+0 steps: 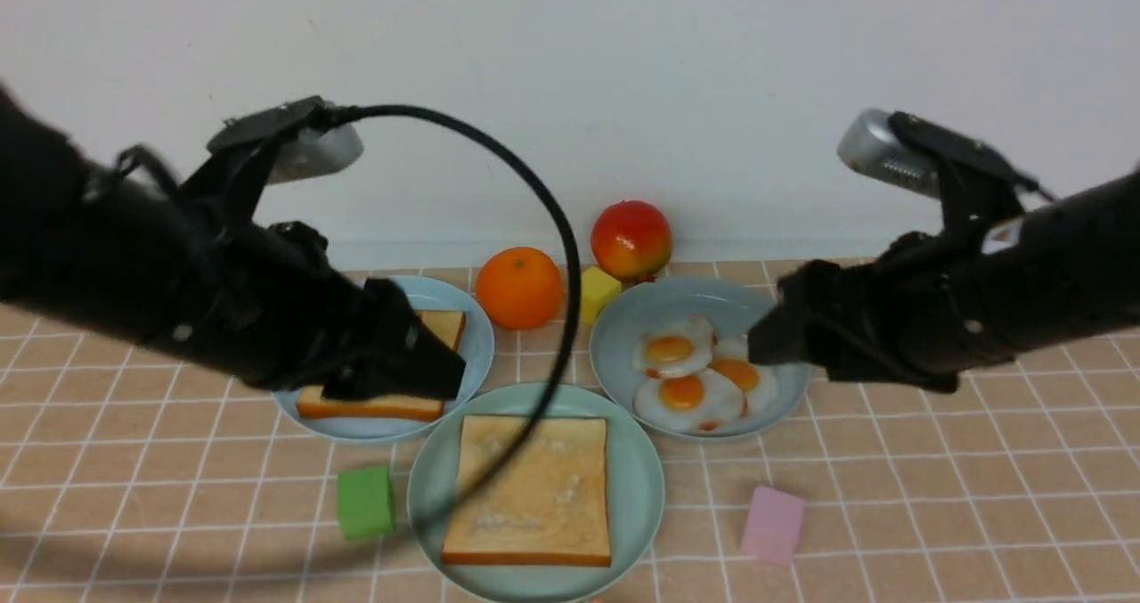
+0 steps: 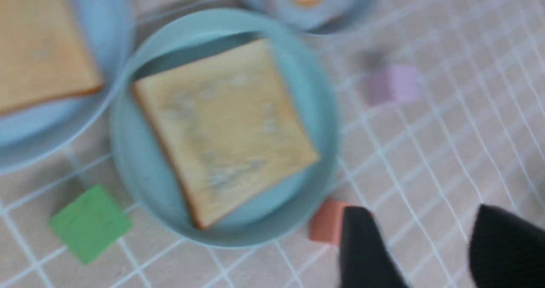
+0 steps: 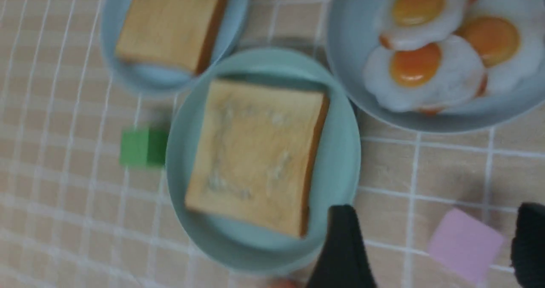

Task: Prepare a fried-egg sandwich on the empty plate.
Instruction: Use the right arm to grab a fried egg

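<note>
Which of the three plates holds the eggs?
The grey-blue dish on the right, with three fried eggs; the mint-green plate and sky-blue plate carry only toast.

toast slice point(image 2: 223, 130) on mint plate point(image 2: 140, 186); green block point(image 2: 90, 223) beside; left end effector point(image 2: 423, 228) spread, empty

Both arms are thick, matte-black tubes. The left arm point(image 1: 178, 291) carries a rounded silver camera housing point(image 1: 316, 153) on a black bracket, with a glossy black cable point(image 1: 543, 202) curving out of it. The right arm point(image 1: 1024, 300) has a matching silver housing point(image 1: 877, 153) with a ribbed face, and a small white label point(image 1: 997, 236). A pale screw head point(image 1: 183, 331) dots the left forearm. The fingers point(image 2: 362, 249) are black wedges
</note>
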